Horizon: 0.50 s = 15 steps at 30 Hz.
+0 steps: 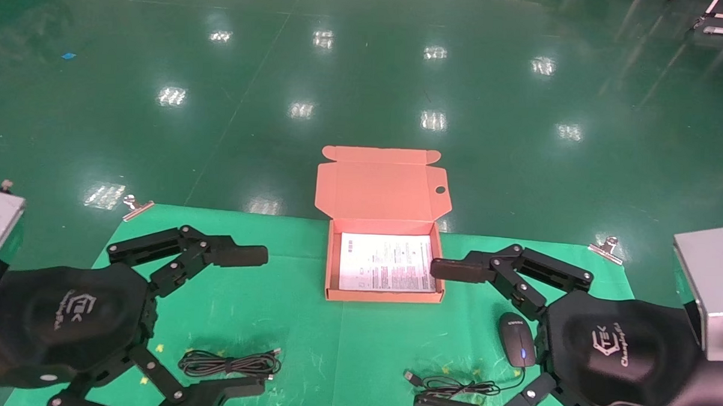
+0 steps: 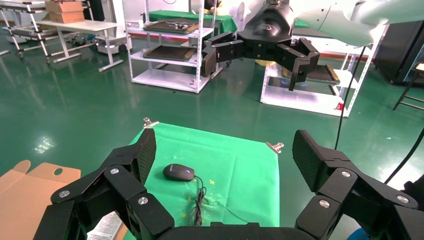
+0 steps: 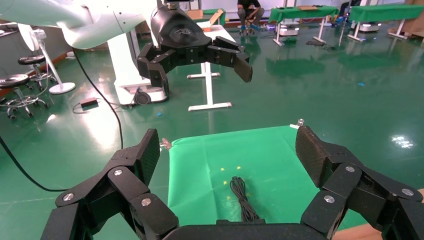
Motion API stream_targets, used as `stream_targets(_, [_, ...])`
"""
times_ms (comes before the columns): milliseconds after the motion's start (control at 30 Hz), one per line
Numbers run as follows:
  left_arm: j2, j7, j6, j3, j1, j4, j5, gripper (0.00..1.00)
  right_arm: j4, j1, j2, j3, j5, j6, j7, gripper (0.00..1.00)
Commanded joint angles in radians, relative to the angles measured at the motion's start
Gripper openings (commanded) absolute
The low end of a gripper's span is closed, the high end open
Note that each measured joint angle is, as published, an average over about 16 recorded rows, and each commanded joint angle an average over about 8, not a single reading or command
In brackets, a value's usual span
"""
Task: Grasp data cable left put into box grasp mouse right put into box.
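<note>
The data cable (image 1: 229, 363) lies coiled near the front edge of the green mat (image 1: 308, 345), on its left half. The left gripper (image 1: 246, 319) hangs above it with fingers spread wide, holding nothing. The cable looks light and limp: a loose bundle of thin loops with small plugs at the ends, so it will likely sag and trail when lifted. The best hold seems to be across the middle of the bundle, where the strands lie packed together, so that all the loops come up at once; a pinch near a plug could let the coil unravel.

The mouse (image 1: 516, 346) sits toward the front right corner of the mat, its thin cord (image 1: 460, 385) gathered loosely beside it toward the front edge. The right gripper (image 1: 438, 335) hovers over it, also wide open and empty. The mouse is hard, smooth and rounded, probably slippery, so a grip across its narrow sides suits it; the cord will drag behind.

The box (image 1: 383, 297) stands open at the middle of the mat's far edge, a printed sheet (image 1: 386, 262) inside.
</note>
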Motion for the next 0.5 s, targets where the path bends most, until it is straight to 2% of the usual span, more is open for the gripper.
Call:
stream_targets(33, [0.000,0.000,0.000,0.000,0.000,0.000,0.000,1.00,0.000,0.000,0.000,0.000,0.000,0.000,0.000,1.00])
stream_targets(500, [0.000,0.000,0.000,0.000,0.000,0.000,0.000,1.00,0.000,0.000,0.000,0.000,0.000,0.000,0.000,1.00])
